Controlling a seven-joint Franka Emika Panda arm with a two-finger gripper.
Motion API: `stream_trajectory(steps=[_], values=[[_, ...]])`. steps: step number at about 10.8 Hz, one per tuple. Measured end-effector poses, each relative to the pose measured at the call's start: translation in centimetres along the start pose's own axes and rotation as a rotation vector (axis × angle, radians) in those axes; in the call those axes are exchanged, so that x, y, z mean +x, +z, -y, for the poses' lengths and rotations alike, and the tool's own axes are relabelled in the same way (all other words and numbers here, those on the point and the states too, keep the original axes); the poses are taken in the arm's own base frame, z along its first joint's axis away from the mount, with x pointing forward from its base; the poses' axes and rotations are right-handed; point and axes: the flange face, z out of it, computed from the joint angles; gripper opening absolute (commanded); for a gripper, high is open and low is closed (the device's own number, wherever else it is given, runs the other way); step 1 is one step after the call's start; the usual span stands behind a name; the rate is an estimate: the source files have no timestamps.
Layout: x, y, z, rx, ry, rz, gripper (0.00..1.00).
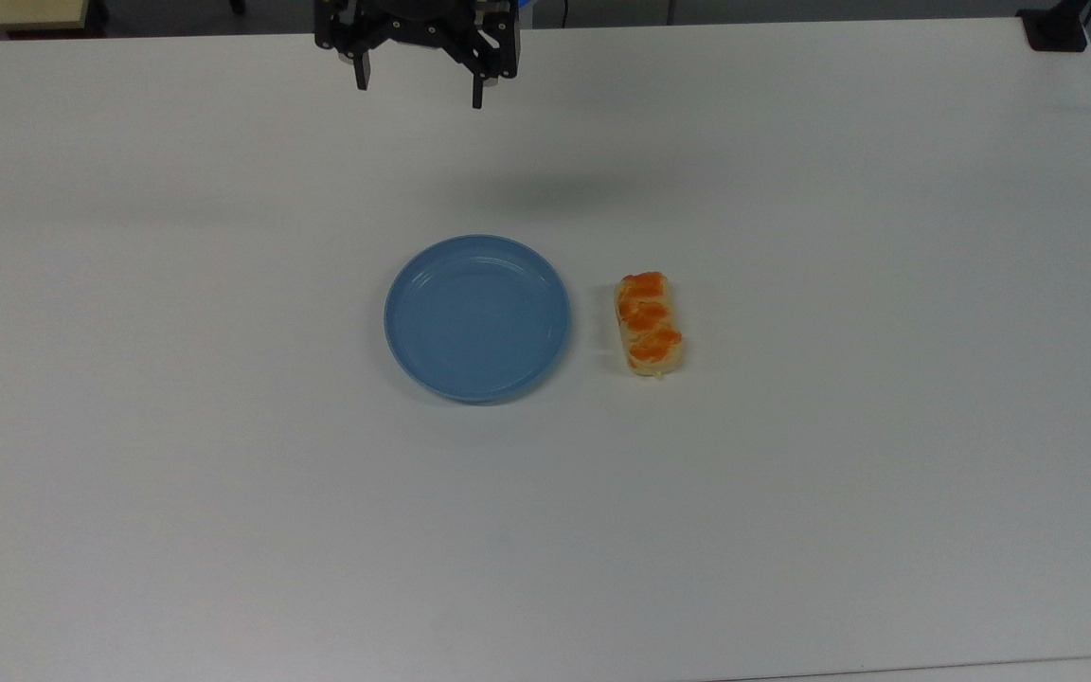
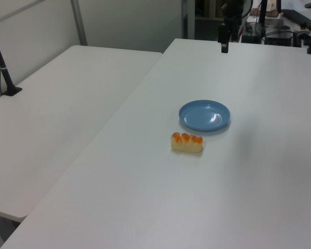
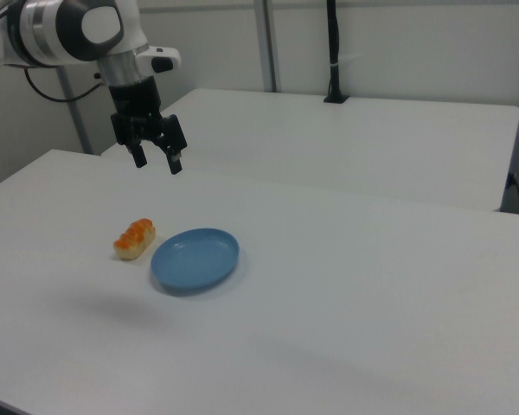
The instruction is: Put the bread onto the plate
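Nothing done yet: the bread lies on the bench just beside the empty plate, at the top view's right. The hand hangs high, fingers spread, holding nothing; grasp and transfer remain.
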Motion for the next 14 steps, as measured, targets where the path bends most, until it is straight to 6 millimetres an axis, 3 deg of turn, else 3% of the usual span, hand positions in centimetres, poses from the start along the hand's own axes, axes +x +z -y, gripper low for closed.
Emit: stream_trajectory(steps=[10, 12, 14], values=[[-0.1, 0.3, 0.5, 0.000, -0.010, 0.007, 1.00], [0.0, 1.6, 2.2, 0.002, -0.039, 0.020, 1.00], [0.1, 4.0, 5.5, 0.003, -0.093, 0.031, 1.00]])
